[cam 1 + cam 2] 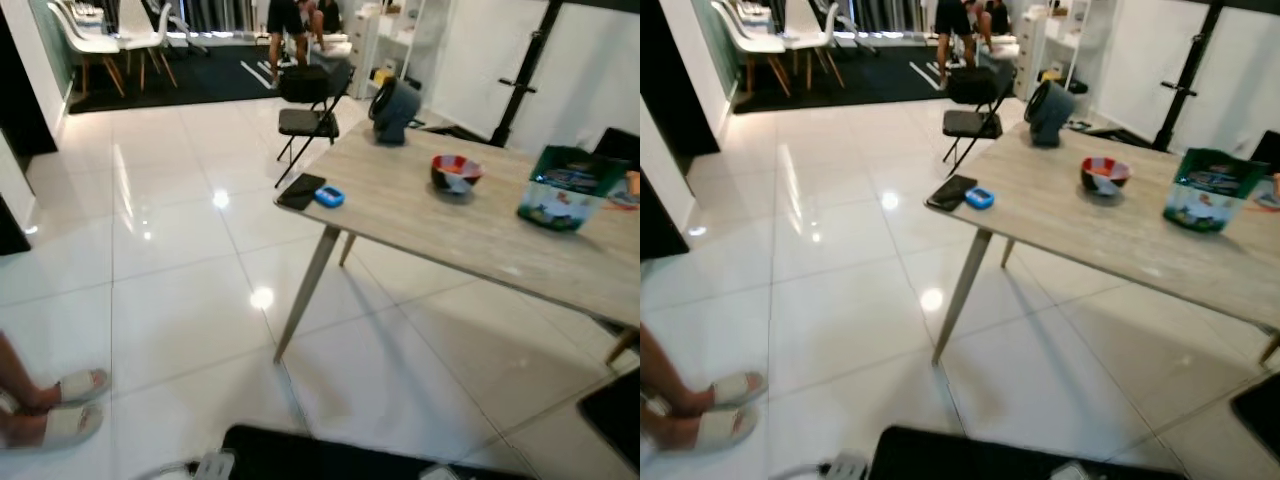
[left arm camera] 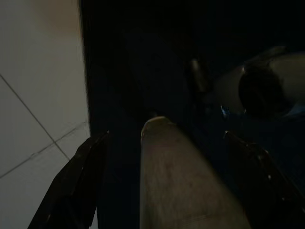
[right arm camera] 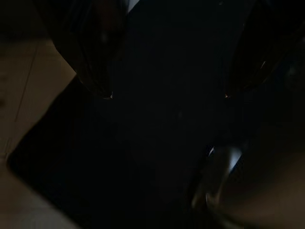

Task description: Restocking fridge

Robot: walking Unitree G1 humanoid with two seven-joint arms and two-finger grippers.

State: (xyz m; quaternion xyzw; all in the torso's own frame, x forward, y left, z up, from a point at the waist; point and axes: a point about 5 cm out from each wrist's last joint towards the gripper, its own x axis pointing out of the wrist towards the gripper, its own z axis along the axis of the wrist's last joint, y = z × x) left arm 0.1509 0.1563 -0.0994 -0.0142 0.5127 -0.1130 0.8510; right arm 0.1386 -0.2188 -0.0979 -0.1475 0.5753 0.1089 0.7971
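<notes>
A green and white pouch (image 1: 565, 188) stands on the pale wooden table (image 1: 470, 235) near its right end. A red bowl (image 1: 456, 172) sits mid-table, and a dark grey fan (image 1: 393, 108) is at the far corner. At the near corner lie a black phone (image 1: 301, 190) and a small blue object (image 1: 329, 196). Both arms hang low in shade. My left gripper (image 2: 166, 136) is open over a dark surface, with a pale rounded shape beyond its fingers. My right gripper (image 3: 167, 95) is open too, holding nothing.
A person's sandalled feet (image 1: 60, 405) stand on the white tiles at the lower left. A black folding chair (image 1: 310, 110) is behind the table, white chairs (image 1: 110, 40) and a person (image 1: 290, 20) further back. A dark panel (image 1: 330, 455) lies at the bottom edge.
</notes>
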